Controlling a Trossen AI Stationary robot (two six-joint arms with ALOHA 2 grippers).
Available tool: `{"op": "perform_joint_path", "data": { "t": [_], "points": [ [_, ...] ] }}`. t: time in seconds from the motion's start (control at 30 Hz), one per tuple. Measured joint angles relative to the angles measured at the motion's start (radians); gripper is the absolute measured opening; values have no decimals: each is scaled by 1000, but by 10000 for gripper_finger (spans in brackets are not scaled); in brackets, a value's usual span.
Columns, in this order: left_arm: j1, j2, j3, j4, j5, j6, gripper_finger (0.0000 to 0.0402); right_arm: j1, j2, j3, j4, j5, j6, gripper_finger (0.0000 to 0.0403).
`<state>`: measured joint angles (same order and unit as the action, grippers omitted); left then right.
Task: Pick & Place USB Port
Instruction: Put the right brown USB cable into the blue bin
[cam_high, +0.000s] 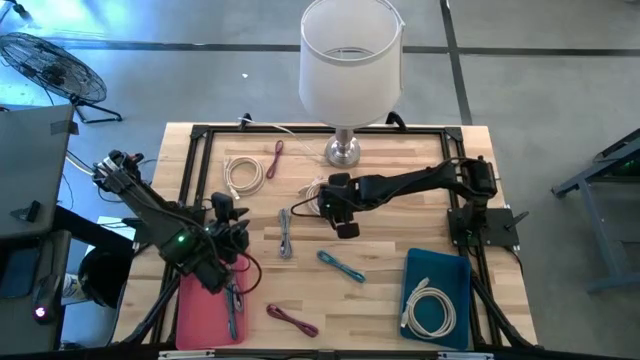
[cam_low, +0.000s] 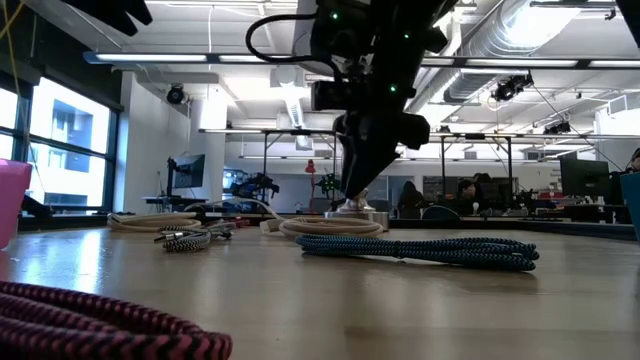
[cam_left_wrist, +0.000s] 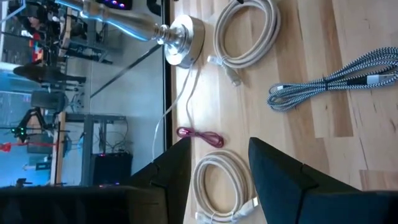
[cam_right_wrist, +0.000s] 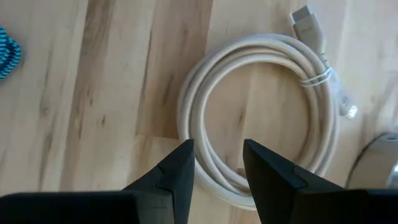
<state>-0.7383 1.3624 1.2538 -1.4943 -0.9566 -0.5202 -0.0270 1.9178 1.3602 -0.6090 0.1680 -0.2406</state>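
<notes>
Several coiled USB cables lie on the wooden table. My right gripper (cam_high: 335, 205) hangs open, pointing down, over a white coiled cable (cam_right_wrist: 191, 106) in front of the lamp base; its fingertips (cam_right_wrist: 217, 155) stand on either side of one side of the coil. In the low view this gripper (cam_low: 355, 195) is down near that coil (cam_low: 320, 227). My left gripper (cam_high: 232, 235) is open and empty above the far end of the pink tray (cam_high: 200, 310); its wrist view looks past its fingertips (cam_left_wrist: 219, 155) across the table.
A lamp (cam_high: 343, 152) stands at the far edge. Another white coil (cam_high: 242, 175), a red cable (cam_high: 275, 158), a grey braided cable (cam_high: 286, 235), a blue cable (cam_high: 340, 265) and a magenta cable (cam_high: 292, 320) lie about. The blue tray (cam_high: 440, 270) holds a white cable (cam_high: 430, 310).
</notes>
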Motion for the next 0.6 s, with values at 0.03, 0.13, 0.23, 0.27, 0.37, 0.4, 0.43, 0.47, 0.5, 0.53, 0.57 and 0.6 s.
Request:
{"op": "perform_joint_path", "data": {
  "t": [0.03,0.13,0.23,0.27,0.37,0.4,0.43,0.47,0.5,0.53,0.57,0.6],
  "points": [
    [-1,0,0,0,1,0,154,-1,4,0,-2,-9,1,129],
    [-1,0,0,0,11,0,154,-1,27,0,-18,-36,1,129],
    [-1,0,0,-1,28,0,154,-1,57,0,-21,-43,-2,129],
    [-1,0,0,-1,31,0,154,-1,66,0,-19,-43,-3,129],
    [-1,0,-1,-1,32,0,154,-2,89,0,-15,-40,-9,129],
    [-1,0,-1,-1,32,0,154,-4,96,0,-15,-35,-11,129],
    [-1,0,-1,-1,32,0,154,-5,100,0,-14,-30,-11,129],
    [-1,0,-1,-1,32,0,154,-7,105,0,-13,-28,-11,129],
    [-1,0,-1,-1,32,0,154,-10,110,1,-12,-28,-11,129],
    [-1,0,-1,0,32,0,154,-13,114,3,-11,-29,-11,129],
    [-1,1,-1,0,33,0,154,-16,118,3,-9,-29,-11,129],
    [-1,1,-1,0,33,0,154,-20,122,3,-5,-30,-11,129]
  ]
}}
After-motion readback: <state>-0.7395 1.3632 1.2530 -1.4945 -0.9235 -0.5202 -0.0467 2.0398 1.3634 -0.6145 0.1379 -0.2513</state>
